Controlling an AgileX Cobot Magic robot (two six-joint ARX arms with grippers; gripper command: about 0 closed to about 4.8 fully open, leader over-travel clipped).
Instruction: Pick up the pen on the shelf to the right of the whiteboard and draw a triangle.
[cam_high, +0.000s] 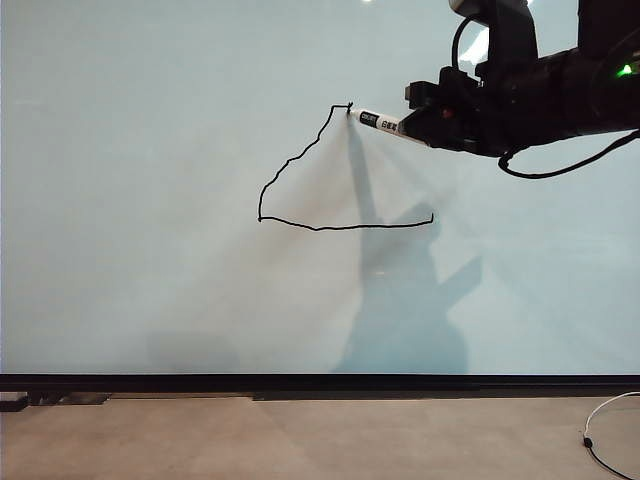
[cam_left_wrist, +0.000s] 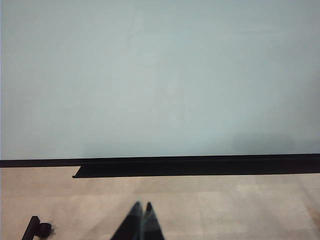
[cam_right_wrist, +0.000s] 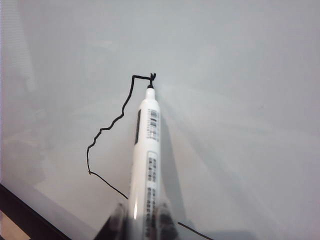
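The whiteboard fills most of the exterior view. On it stands a black outline, the triangle, with a straight base, a wavy left side and a short flat top; its right side is open. My right gripper is shut on the pen, a white marker whose dark tip touches the board at the top corner of the outline. In the right wrist view the pen runs from my right gripper to the drawn line. My left gripper is shut and empty, low over the floor before the whiteboard.
A black strip runs along the board's bottom edge, with a dark ledge below it. Beige floor lies in front. A thin cable lies at the right, and a small black part sits on the floor at the left.
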